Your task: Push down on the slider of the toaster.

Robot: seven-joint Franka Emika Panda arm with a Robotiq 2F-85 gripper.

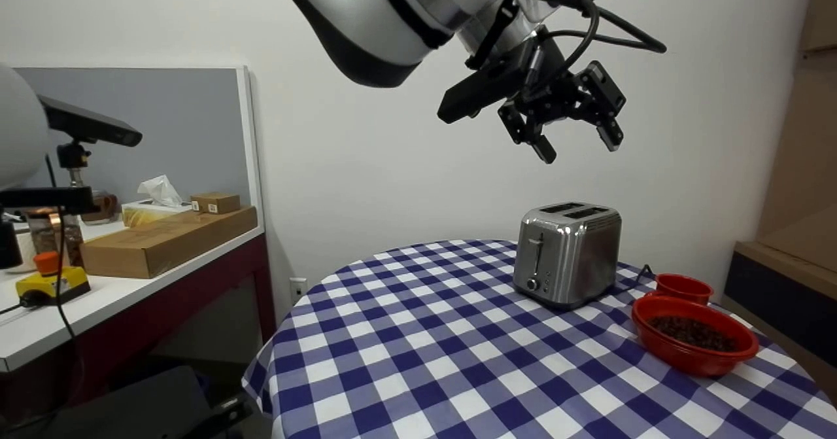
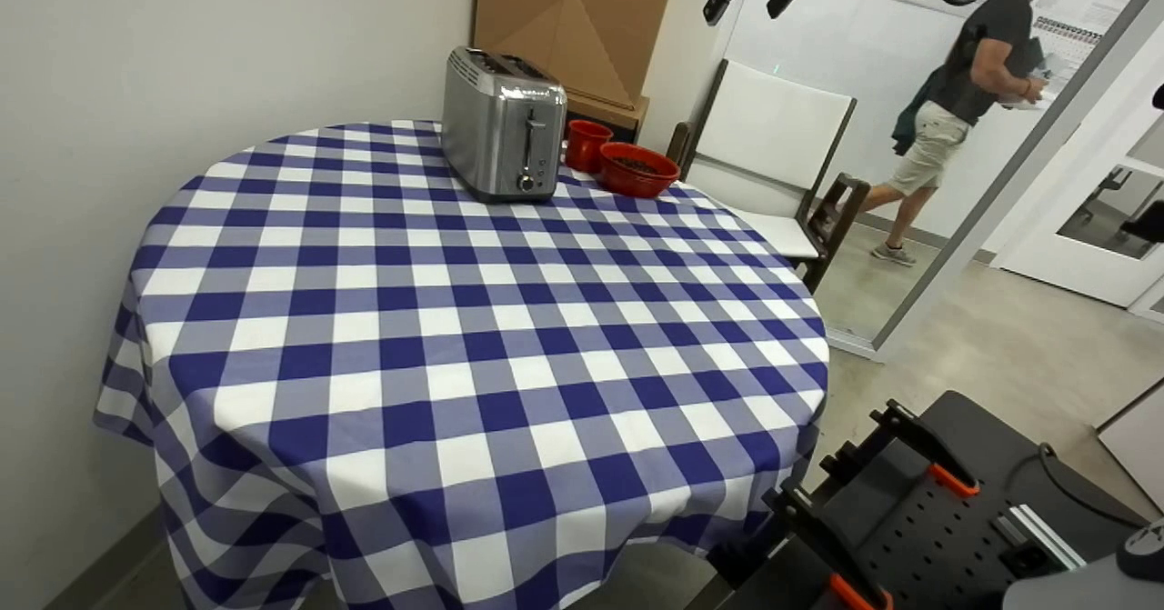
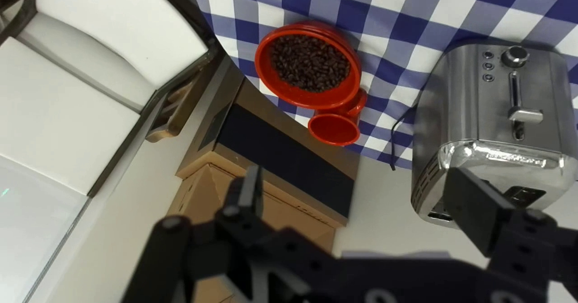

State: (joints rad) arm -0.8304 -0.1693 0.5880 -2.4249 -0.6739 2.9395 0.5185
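The silver toaster [image 1: 567, 259] stands upright on the checked tablecloth; it also shows in an exterior view [image 2: 473, 128] and, partly behind a finger, in the wrist view [image 3: 451, 90]. Its slider [image 3: 526, 114] is a small metal lever in the upper part of a vertical slot, above a round knob; it also shows in both exterior views [image 1: 536, 241] [image 2: 535, 125]. My gripper [image 1: 580, 146] is open and empty, high above the toaster and touching nothing. In the wrist view the fingers [image 3: 354, 181] are wide apart, one overlapping the toaster's top.
A red bowl of dark beans [image 1: 693, 358] and a red mug [image 1: 683, 288] stand beside the toaster. The power cord [image 3: 393, 140] runs between mug and toaster. A white wall [image 1: 392, 164] is behind the table. A chair [image 2: 773, 128] and cardboard [image 2: 573, 28] stand beyond.
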